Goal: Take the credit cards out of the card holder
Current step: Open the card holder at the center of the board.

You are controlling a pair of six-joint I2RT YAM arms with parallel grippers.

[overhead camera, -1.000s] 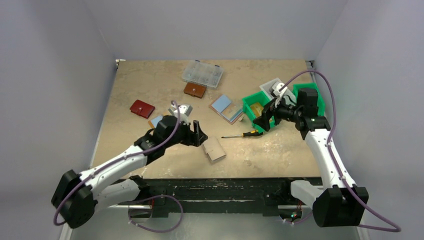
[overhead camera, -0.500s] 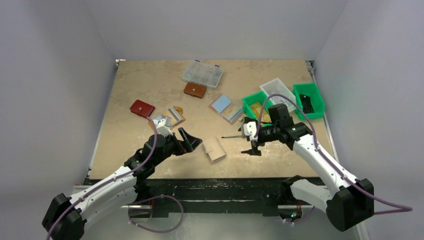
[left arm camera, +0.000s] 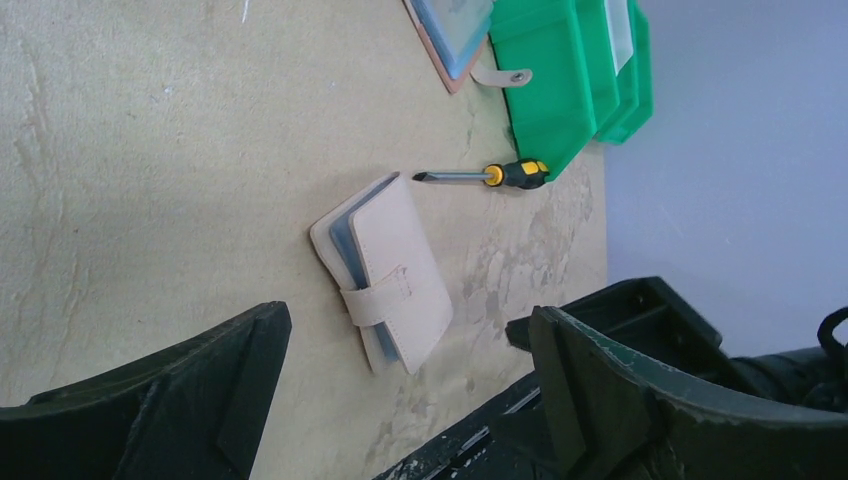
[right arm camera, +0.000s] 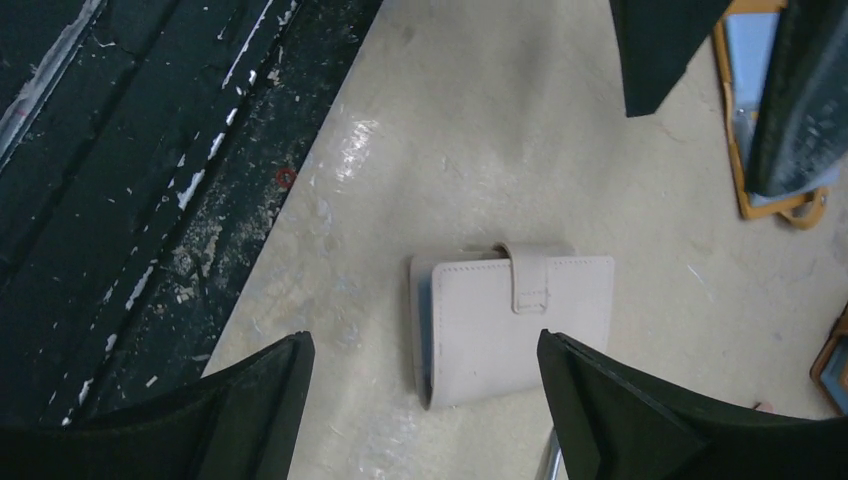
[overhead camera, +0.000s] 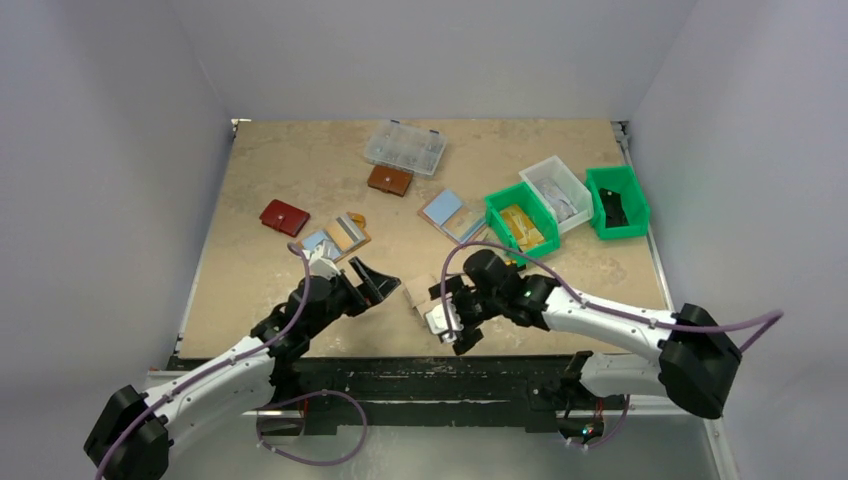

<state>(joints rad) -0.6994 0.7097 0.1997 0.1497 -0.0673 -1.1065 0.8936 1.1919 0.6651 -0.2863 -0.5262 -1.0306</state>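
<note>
The white-and-black left arm point(overhead camera: 230, 360) and right arm point(overhead camera: 610, 318) were both bent in low over the near edge, and I judged the job to be only at its opening. The small tan folding card holder point(right arm camera: 510, 325) lay flat and closed near the front lip, between the two of them, with no card out. The right gripper point(right arm camera: 422, 348) hung directly above it, fingers spread wide and holding nothing. The left gripper point(left arm camera: 405, 330) stood just beside it, equally wide apart and empty.

To do this well, I'd have had one gripper press down on the holder's body so it couldn't skate on that smooth top. The other could then work a fingertip under the narrow strap tab point(right arm camera: 530, 280) wrapped over its edge and peel it back. The tab lay snug, so a shallow, careful angle seemed wise. A clumsy push could have sent the holder toward the black front rail point(overhead camera: 420, 372).

Plain pale grey walls point(overhead camera: 430, 60) rose around them. Further back, the beige mottled surface point(overhead camera: 290, 160) carried:
- a green plastic bin point(overhead camera: 497, 212), a white tray point(overhead camera: 545, 167) and another green bin point(overhead camera: 640, 215)
- a clear compartment box point(overhead camera: 404, 147)
- an open blue-lined wallet point(overhead camera: 448, 212)
- a red wallet point(overhead camera: 284, 217)
- a dark brown wallet point(overhead camera: 389, 180)
- a yellow-and-black-handled screwdriver point(left arm camera: 515, 173)
</note>
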